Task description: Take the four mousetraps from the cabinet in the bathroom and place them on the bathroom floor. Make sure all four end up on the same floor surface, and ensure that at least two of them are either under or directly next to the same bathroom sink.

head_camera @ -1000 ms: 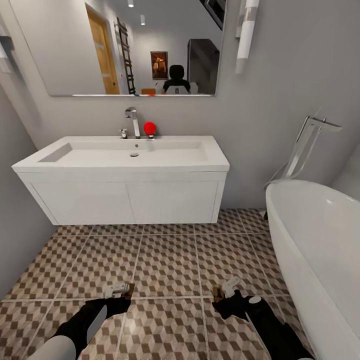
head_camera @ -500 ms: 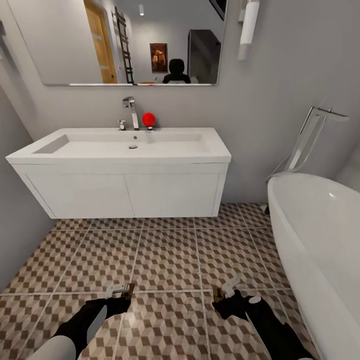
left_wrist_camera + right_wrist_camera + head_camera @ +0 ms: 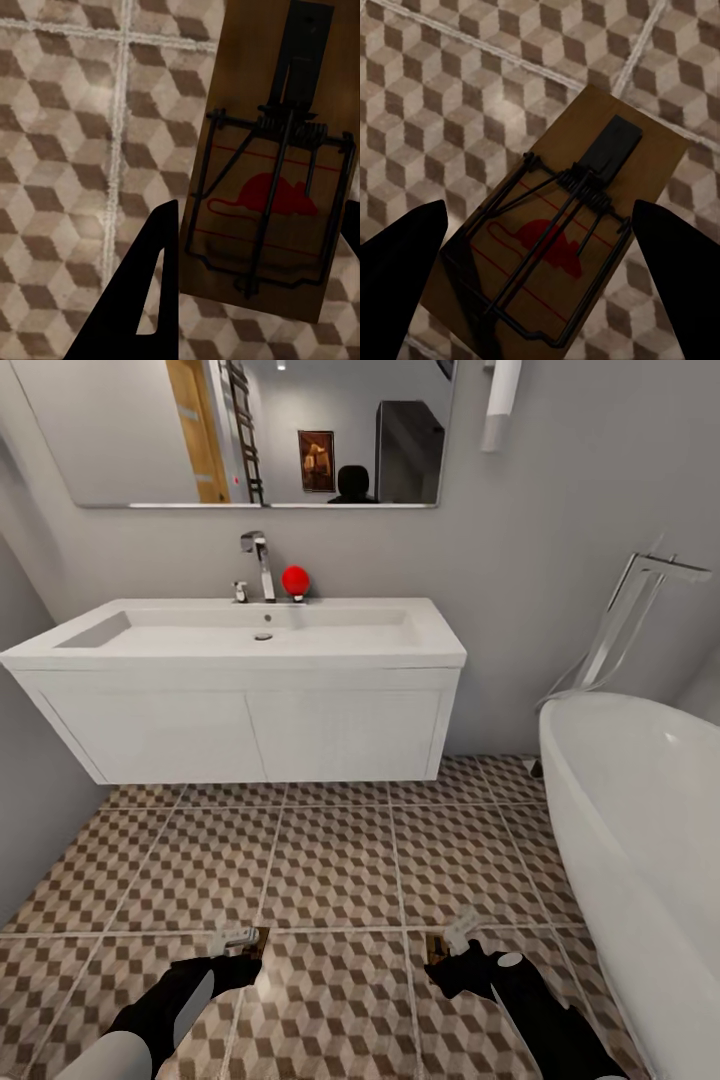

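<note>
**Both grippers hold mousetraps above the bathroom floor**

The left gripper (image 3: 243,939) carries one mousetrap (image 3: 270,187); its jaws are clamped on the board's two long edges. The right gripper (image 3: 450,942) carries a second mousetrap (image 3: 556,244); its jaws sit at opposite sides of the board, clamped on it. Each board bears a black wire spring bar and a red mouse print. Both traps hang over the cube-pattern floor (image 3: 335,865), near its front edge in the head view. The sink (image 3: 240,640) stands well apart against the far wall, with the bathtub (image 3: 640,830) along the floor's right edge.
</note>
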Robot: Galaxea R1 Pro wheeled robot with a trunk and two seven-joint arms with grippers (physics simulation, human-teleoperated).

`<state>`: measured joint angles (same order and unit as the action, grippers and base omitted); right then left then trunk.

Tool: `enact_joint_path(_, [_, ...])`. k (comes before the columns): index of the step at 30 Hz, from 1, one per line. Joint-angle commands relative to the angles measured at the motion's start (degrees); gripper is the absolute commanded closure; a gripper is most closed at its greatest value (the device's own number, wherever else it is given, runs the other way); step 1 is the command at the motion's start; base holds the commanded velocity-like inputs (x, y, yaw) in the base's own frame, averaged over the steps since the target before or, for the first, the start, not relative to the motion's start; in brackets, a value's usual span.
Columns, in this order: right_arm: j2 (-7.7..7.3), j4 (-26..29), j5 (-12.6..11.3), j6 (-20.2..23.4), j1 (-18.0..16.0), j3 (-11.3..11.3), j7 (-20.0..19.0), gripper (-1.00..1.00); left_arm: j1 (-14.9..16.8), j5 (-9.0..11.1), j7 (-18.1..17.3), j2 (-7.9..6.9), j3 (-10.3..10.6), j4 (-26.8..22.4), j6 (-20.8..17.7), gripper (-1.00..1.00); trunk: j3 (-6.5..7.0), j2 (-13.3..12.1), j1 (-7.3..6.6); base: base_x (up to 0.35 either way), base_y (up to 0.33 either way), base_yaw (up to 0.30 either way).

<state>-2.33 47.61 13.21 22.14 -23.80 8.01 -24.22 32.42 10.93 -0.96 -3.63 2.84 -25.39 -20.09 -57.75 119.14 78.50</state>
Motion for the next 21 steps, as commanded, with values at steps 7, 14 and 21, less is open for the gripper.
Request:
enact_joint_path(7, [-0.04, 0.12, 0.59, 0.18, -0.02, 0.07, -0.30, 1.00, 0.01, 0.40, 0.20, -0.06, 0.33, -0.10, -0.30, 1.00, -1.95, 2.84, 1.53, 0.000, 0.000, 0.000])
enact_joint_path(14, [-0.04, 0.12, 0.59, 0.18, -0.02, 0.07, -0.30, 1.00, 0.01, 0.40, 0.18, -0.06, 0.33, -0.17, -0.24, 1.00, -2.77, 3.24, 1.75, 0.000, 0.000, 0.000])
enact_joint_path(21, [-0.02, 3.70, 0.68, -2.48, -0.02, 0.10, -0.08, 1.00, 0.01, 0.26, 0.15, -0.16, 0.38, -0.19, -0.16, 1.00, -3.01, 3.24, 1.75, 0.000, 0.000, 0.000])
